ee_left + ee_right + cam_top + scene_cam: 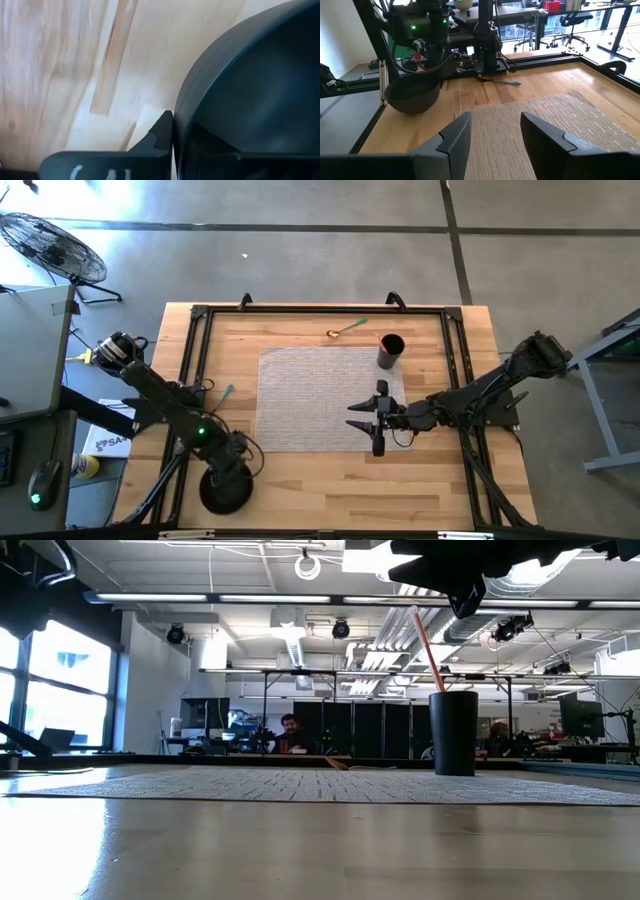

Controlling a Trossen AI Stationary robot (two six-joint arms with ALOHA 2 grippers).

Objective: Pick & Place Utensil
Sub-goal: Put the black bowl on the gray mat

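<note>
My left gripper is at the table's near left corner, pointing down and shut on a black bowl, also seen in the right wrist view. A teal-handled utensil lies flat on the wood left of the woven mat. A gold spoon with a green handle lies beyond the mat's far edge. A black cup stands upright on the mat's far right corner with a red stick leaning in it. My right gripper hovers open and roughly level over the mat's right part. My left gripper holds the bowl by its rim, coming from above. One finger lies against the outside of the wall; the other is inside the bowl. The bowl sits upright, mouth up. I cannot tell whether its bottom is on the table.
A black frame rail runs around the tabletop. Bare wood lies between the mat and the left rail, and along the near edge. People sit at desks in the room behind the table.
</note>
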